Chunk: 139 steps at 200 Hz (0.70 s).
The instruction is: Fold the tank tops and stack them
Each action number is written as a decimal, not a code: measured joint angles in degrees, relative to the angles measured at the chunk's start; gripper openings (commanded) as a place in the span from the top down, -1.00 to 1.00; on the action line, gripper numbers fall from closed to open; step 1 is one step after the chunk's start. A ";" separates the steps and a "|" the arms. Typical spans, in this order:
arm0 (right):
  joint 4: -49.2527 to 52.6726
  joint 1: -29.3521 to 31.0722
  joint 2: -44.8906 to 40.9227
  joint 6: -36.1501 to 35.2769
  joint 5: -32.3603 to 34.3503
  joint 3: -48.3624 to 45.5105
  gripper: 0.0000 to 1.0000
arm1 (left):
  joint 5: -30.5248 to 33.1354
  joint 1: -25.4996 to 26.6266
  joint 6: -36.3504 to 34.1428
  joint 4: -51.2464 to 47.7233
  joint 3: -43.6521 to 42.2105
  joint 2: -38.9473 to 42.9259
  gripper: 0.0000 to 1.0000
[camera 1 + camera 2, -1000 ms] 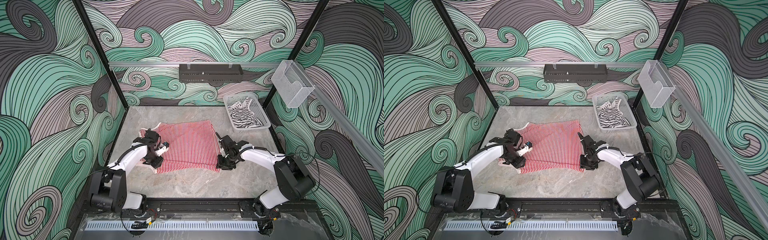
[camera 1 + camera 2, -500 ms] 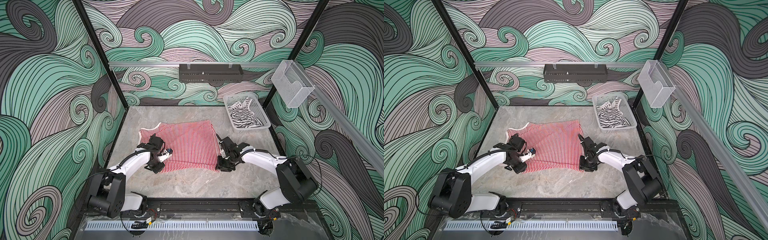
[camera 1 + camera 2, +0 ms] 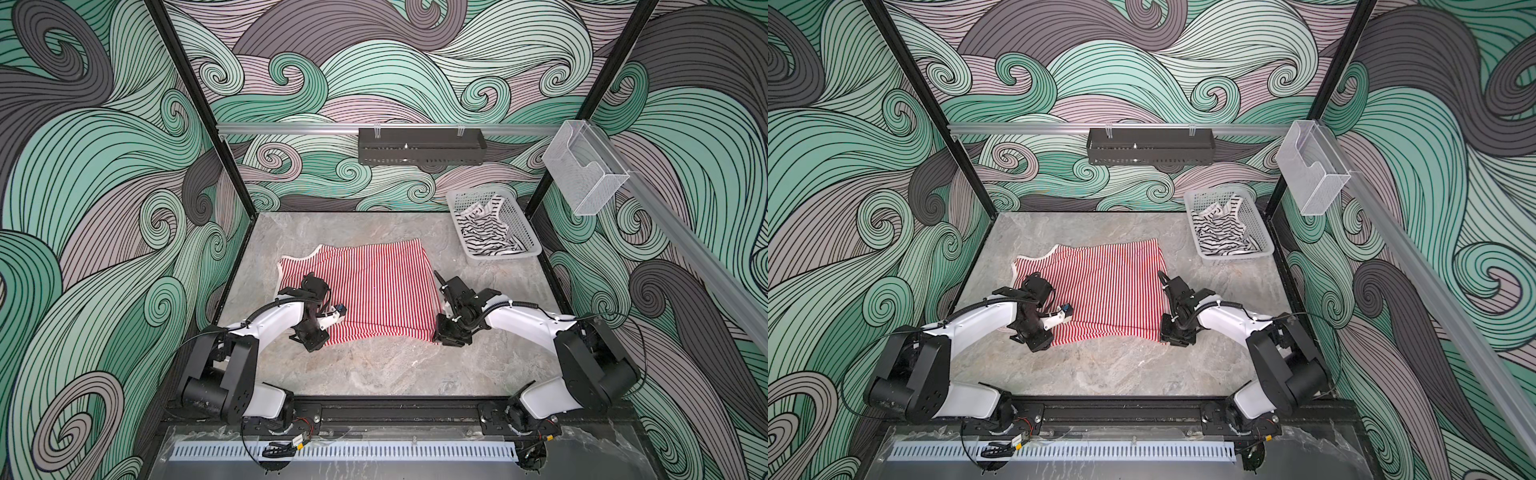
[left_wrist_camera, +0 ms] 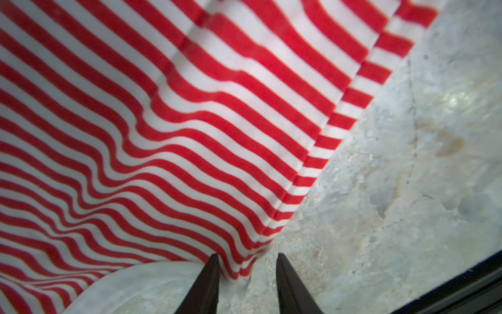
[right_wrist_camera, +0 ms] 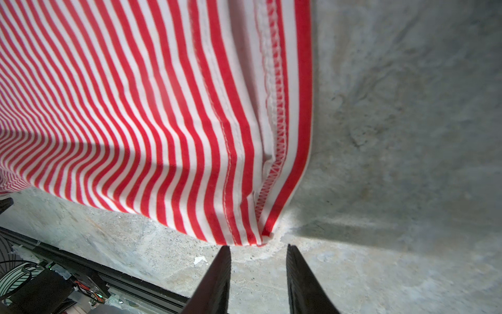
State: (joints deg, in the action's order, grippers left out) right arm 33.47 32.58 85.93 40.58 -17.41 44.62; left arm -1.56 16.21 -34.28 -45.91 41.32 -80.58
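The red-and-white striped tank top (image 3: 374, 291) (image 3: 1108, 286) lies spread flat in the middle of the table, straps toward the left. My left gripper (image 3: 311, 338) (image 4: 247, 261) is low at its near-left corner, open, and the cloth's corner (image 4: 239, 267) lies in the gap between the fingers. At the near-right corner my right gripper (image 3: 451, 334) (image 5: 258, 250) is open too, with the hemmed corner (image 5: 260, 239) just ahead of its fingertips. The black-striped white tank top (image 3: 484, 232) (image 3: 1221, 230) lies crumpled in the basket.
The white perforated basket (image 3: 500, 254) (image 3: 1237, 255) stands at the back right of the marble table. A black tray (image 3: 419, 145) hangs on the back rail and a white mesh holder (image 3: 582, 174) on the right rail. A black frame rail (image 3: 395, 409) runs along the table's front.
My left gripper has moved a little toward the front, down to the red tank top's near-left corner. The right gripper has barely moved.
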 measured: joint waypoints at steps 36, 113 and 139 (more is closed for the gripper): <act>-0.70 0.00 -0.44 0.70 -0.66 -0.44 0.29 | 0.09 0.02 -0.04 0.26 -0.26 -1.18 0.61; -4.07 0.02 -0.79 3.61 -1.73 -2.34 0.26 | 0.44 0.37 0.20 0.52 -0.33 -1.53 1.00; -5.44 0.04 -0.04 4.07 -1.81 -2.34 0.31 | 0.44 0.37 0.22 0.42 -0.55 0.59 1.00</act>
State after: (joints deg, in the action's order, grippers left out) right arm 28.03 32.62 85.89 44.64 -19.22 42.28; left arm -1.13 16.58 -34.06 -45.50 40.77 -79.99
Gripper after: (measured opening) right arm 0.361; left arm 0.048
